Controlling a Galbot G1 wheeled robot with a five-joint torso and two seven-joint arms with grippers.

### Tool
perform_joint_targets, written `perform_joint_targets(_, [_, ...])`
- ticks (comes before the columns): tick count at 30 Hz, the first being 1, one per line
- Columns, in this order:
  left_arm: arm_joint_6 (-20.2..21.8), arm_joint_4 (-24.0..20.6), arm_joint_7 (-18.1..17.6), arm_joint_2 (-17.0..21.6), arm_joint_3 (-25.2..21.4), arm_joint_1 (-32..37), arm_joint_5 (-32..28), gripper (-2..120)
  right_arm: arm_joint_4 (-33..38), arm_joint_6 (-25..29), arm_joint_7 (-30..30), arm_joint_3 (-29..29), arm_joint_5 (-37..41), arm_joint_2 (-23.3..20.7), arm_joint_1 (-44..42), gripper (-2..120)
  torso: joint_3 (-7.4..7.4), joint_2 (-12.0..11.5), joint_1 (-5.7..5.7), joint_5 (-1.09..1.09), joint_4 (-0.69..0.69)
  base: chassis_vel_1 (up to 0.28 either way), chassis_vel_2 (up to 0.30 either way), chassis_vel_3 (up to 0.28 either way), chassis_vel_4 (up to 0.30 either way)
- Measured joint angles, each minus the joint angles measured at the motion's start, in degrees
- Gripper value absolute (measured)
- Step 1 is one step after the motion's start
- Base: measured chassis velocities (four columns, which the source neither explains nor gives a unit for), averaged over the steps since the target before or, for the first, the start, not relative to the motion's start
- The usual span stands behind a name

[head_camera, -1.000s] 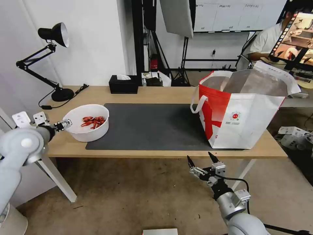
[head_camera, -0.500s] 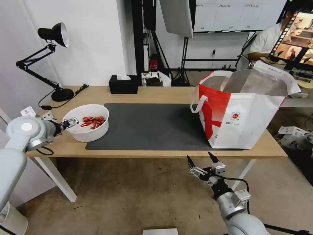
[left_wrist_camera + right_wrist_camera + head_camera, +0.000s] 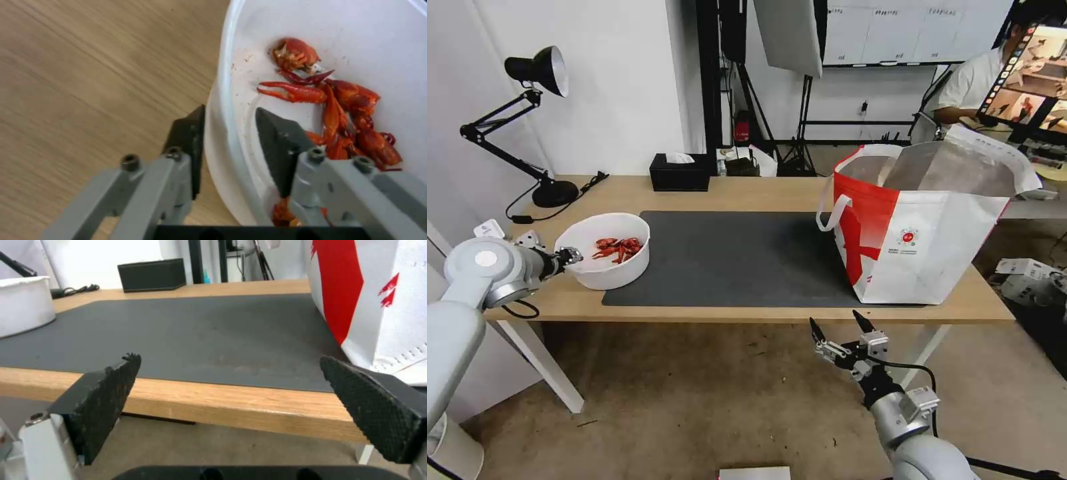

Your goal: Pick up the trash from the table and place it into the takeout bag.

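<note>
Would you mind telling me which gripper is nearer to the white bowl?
Left. The left gripper straddles the white bowl's rim, one finger inside, one outside. The right gripper hangs open below the table's front edge, far off.

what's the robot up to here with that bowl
The left gripper straddles the rim of the white bowl of crayfish shells at the table's left end, one finger inside, one outside, not visibly clamped. The right gripper waits open below the front edge. The takeout bag stands open on the right.
</note>
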Motion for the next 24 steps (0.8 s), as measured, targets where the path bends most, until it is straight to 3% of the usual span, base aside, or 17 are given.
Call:
perform_joint_targets(9, [0.0,-0.9,0.4,0.0,0.3,0.6,-0.3,1,0.0,0.0,0.0,0.0,0.0,0.0,0.0,100,0.00,0.0,0.00,-0.01,-0.01,0.000,0.000,0.000,0.000])
perform_joint_targets(15, [-0.7,-2.1,1.7,0.3,0.4,0.2,0.0,0,0.0,0.0,0.0,0.0,0.0,0.0,0.0,100,0.00,0.0,0.00,-0.01,0.00,0.000,0.000,0.000,0.000])
perform_joint_targets(24, [-6.5,-10.2,8.5,0.5,1.3,-0.6,8.3,0,0.0,0.0,0.0,0.0,0.0,0.0,0.0,100,0.00,0.0,0.00,0.00,-0.01,0.000,0.000,0.000,0.000])
